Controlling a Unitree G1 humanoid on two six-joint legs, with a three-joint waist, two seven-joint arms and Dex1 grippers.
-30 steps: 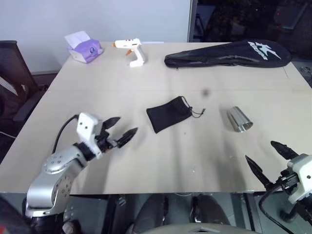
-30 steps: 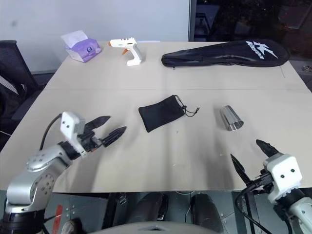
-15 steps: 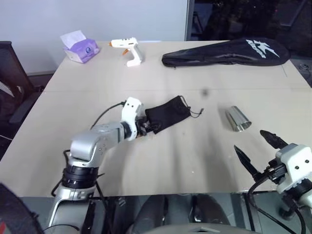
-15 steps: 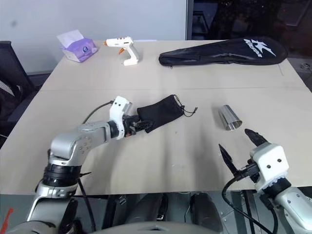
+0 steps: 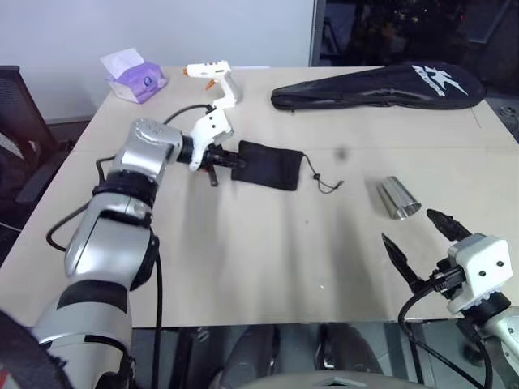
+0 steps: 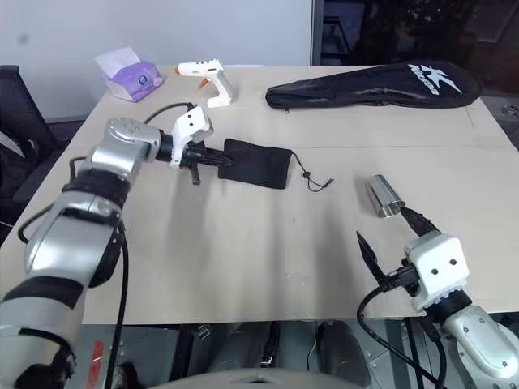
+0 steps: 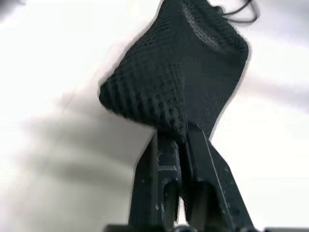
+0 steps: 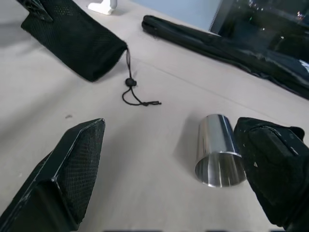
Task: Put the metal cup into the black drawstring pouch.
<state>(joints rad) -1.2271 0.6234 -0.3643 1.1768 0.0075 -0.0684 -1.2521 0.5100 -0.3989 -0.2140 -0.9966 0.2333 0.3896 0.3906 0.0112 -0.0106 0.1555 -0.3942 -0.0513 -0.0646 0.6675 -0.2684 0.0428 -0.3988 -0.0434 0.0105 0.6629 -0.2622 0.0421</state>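
Observation:
The black drawstring pouch [image 5: 269, 166] is at the middle of the table, its cords [image 5: 324, 183] trailing to the right. My left gripper [image 5: 224, 158] is shut on the pouch's left end, and in the left wrist view the mesh fabric [image 7: 178, 72] bunches above the pinched fingertips. The metal cup [image 5: 397, 199] lies on its side on the table to the right, open mouth toward me. My right gripper [image 5: 408, 228] is open just in front of the cup, apart from it. In the right wrist view the cup [image 8: 218, 151] lies ahead between the spread fingers.
A long black racket bag [image 5: 381, 85] lies along the far right of the table. A white glue gun [image 5: 217, 81] and a purple tissue pack [image 5: 134, 77] sit at the far left. A dark chair [image 5: 16, 121] stands beside the table's left edge.
My left arm swung forward from the near left, shut its open fingers on the pouch's end and moved the pouch away from me and a little left. The right gripper crept a little toward the cup, still open.

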